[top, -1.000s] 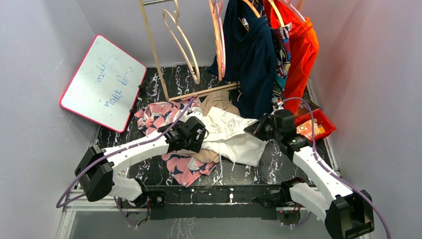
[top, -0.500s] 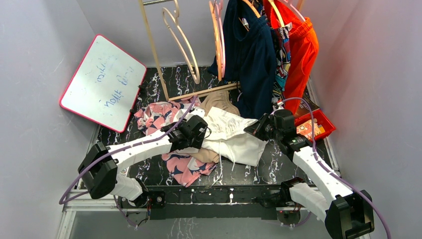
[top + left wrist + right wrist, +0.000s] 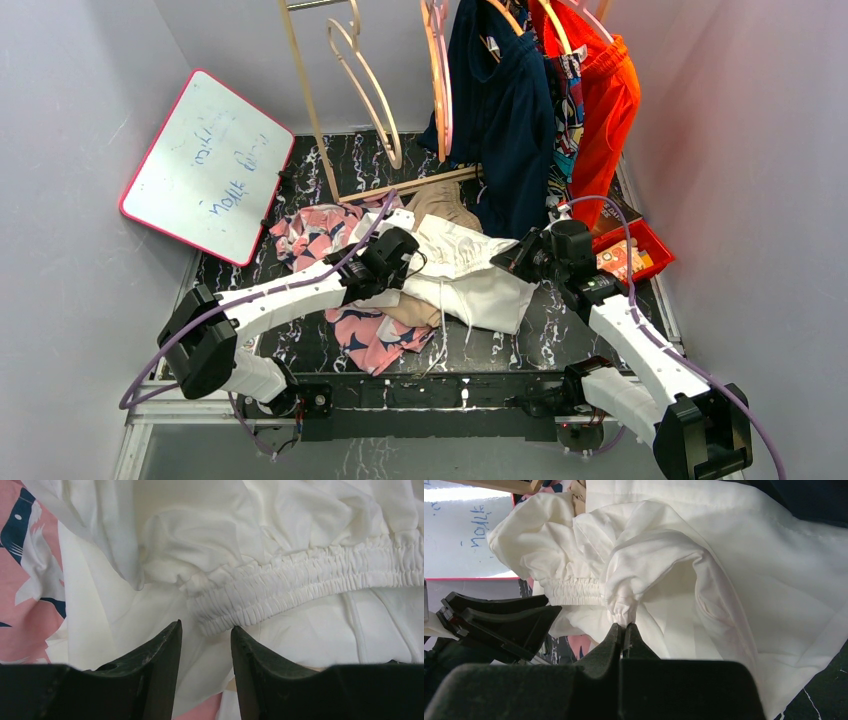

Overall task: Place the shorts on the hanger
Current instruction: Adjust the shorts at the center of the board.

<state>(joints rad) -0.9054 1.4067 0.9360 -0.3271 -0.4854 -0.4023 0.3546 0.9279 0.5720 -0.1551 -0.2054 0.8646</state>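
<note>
**A:** How many pieces lie on the bench (image 3: 530, 345)?

**B:** Three: one white shorts (image 3: 470, 275), one pink patterned garment (image 3: 365, 340) and one tan shorts (image 3: 440, 203). The white shorts lie mid-bench on top of the other two.

**A:** And the hands?

**B:** There are two. The right hand (image 3: 624, 626) is clenched on a pinch of the gathered waistband. The left hand (image 3: 205, 630) is released, and the waistband's bunched end sits just ahead of its parted fingertips.

**A:** Where is the hanger?

**B:** One pale hanger (image 3: 392, 145) hangs bare from the wooden rack (image 3: 310, 105) at the back, well apart from the shorts. Pink hangers (image 3: 437, 80) hang to its right, but clothes hide how many there are.

**A:** What crowds the way?

**B:** One navy garment (image 3: 500, 120) and one orange garment (image 3: 605, 110) hang low behind the shorts. The rack's base bar crosses the bench there too.

**A:** And the edges?

**B:** Grey walls close both sides. One whiteboard (image 3: 205, 165) leans at the left, and one red tray (image 3: 635, 250) sits at the right edge. Bare bench shows along the near edge, in front of the pile.
</note>
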